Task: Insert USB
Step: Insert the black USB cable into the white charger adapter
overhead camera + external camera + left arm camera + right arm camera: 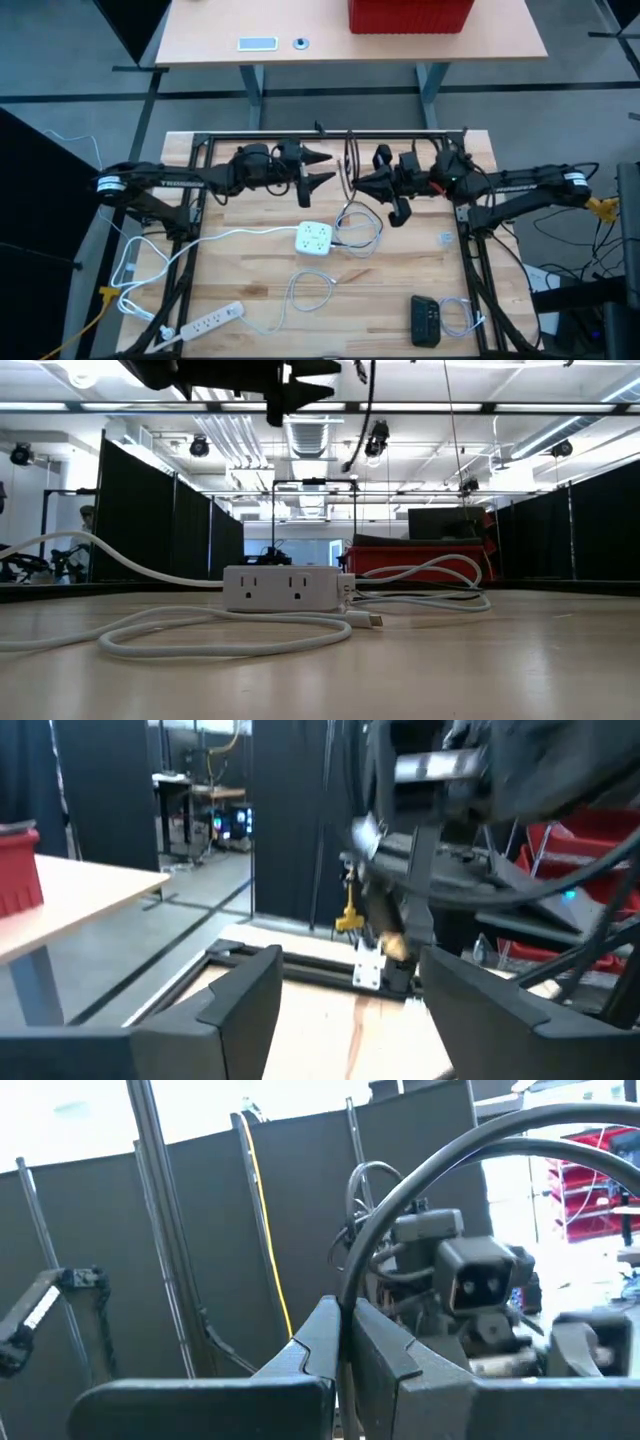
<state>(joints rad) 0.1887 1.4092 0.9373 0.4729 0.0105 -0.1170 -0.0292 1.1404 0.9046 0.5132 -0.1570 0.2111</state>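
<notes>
while the right gripper (360, 182) pinches a dark cable (349, 160), left gripper (322, 168) faces it, wide open, empty; white power hub (314, 237) below both.

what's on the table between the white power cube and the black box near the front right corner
High view: a loop of white cable lies between the white power cube and the black box; otherwise bare wood.

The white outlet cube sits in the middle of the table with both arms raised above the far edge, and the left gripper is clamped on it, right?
Not quite. The left gripper is open and empty, apart from the white outlet cube, as the high view shows. The rest holds: the cube sits mid-table and both arms are raised near the far edge.
</notes>
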